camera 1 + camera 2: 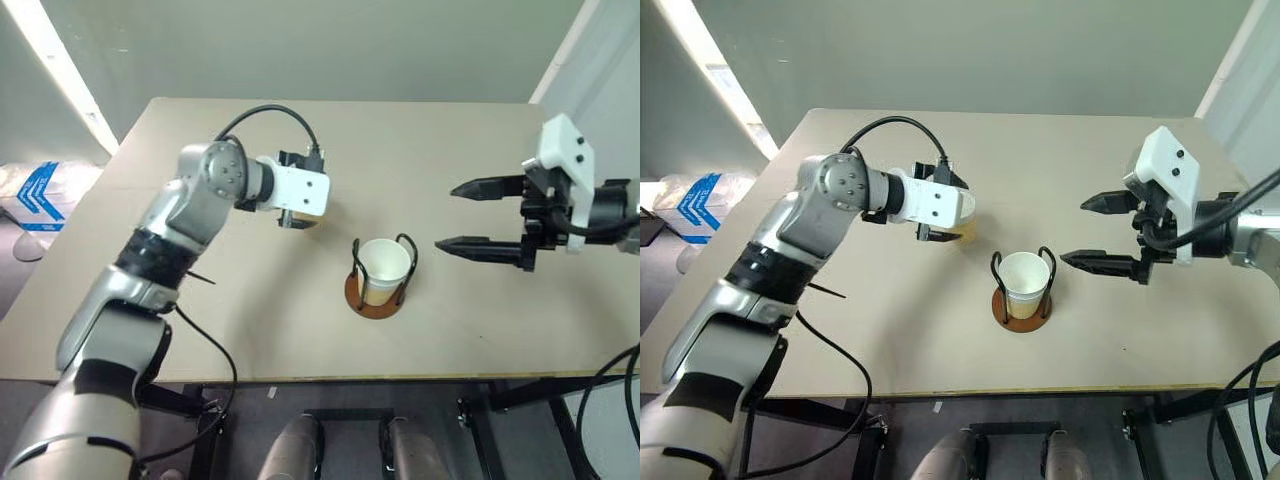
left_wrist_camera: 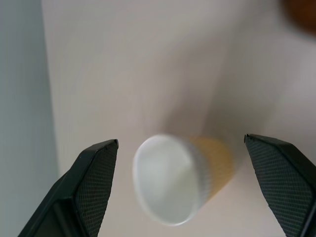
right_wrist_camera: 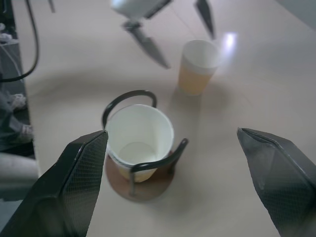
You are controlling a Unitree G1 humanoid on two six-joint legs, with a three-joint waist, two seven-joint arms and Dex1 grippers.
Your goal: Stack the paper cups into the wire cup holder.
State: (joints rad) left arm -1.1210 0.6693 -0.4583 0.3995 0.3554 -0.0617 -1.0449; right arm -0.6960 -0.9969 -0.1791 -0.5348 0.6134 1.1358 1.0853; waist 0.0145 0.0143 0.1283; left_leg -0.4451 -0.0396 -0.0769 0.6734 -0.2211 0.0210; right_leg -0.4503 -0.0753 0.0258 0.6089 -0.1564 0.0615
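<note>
Tan paper cup upright at upper centre, between spread left end effector fingers; right end effector open beside wire cup holder with stacked cups.

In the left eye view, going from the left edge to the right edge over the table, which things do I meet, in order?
Left gripper with open fingers, above a loose cup → wire holder with a cup in it → right gripper, fingers open.
</note>
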